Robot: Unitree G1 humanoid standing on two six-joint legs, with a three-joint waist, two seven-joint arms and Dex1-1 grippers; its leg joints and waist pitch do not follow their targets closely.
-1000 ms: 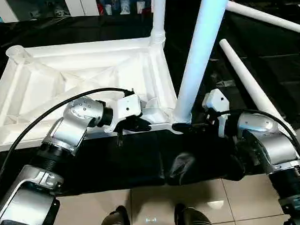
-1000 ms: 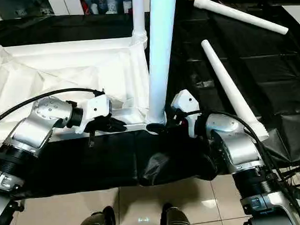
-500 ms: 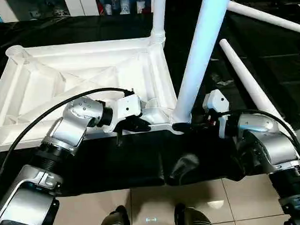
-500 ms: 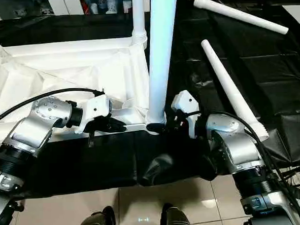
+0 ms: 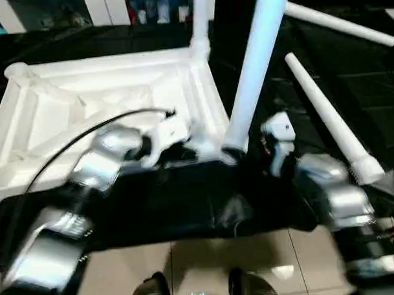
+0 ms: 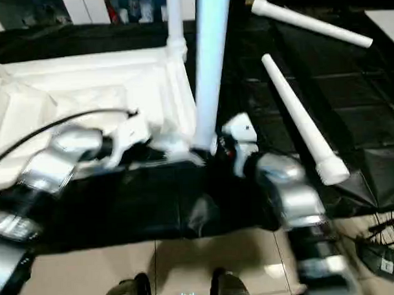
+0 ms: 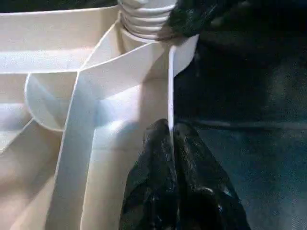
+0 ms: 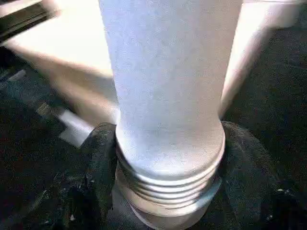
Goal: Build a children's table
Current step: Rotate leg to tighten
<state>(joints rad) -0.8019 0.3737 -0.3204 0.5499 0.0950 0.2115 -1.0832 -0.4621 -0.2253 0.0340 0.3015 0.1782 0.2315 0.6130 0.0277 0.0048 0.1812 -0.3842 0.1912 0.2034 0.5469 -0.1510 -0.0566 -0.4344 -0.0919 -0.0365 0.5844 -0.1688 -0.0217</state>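
- The table top [image 5: 105, 105] is seen lying underside up on the black-covered bench [image 5: 186, 199], its ribs and corner sockets exposed; an empty socket [image 5: 16, 69] is visible at the far left corner.
- The left hand [image 7: 177, 158] is closed on the thin upright rim of the top, the wall being pinched between its two black fingers, close to the near right corner.
- A fitted leg [image 5: 201, 24] is seen standing upright at the far right corner of the top.
- A second leg [image 5: 252, 68] is held upright at the near right corner, its ribbed base [image 8: 168, 182] resting at the socket there; whether it is fully seated cannot be told.
- The right hand [image 8: 168, 167] is wrapped around that ribbed base, one finger on each side, gripping it.
- Two loose legs are seen on the bench to the right: a nearer leg [image 6: 296, 118] and a farther leg [image 6: 309, 24], well apart from the top.
- The parts are judged to be light, stiff, hollow plastic with smooth, slippery walls; the thin rim is likely to flex if squeezed hard.
- A leg is best taken low, near the ribbed end, where the ridges give purchase and less leverage is felt from the long tube.
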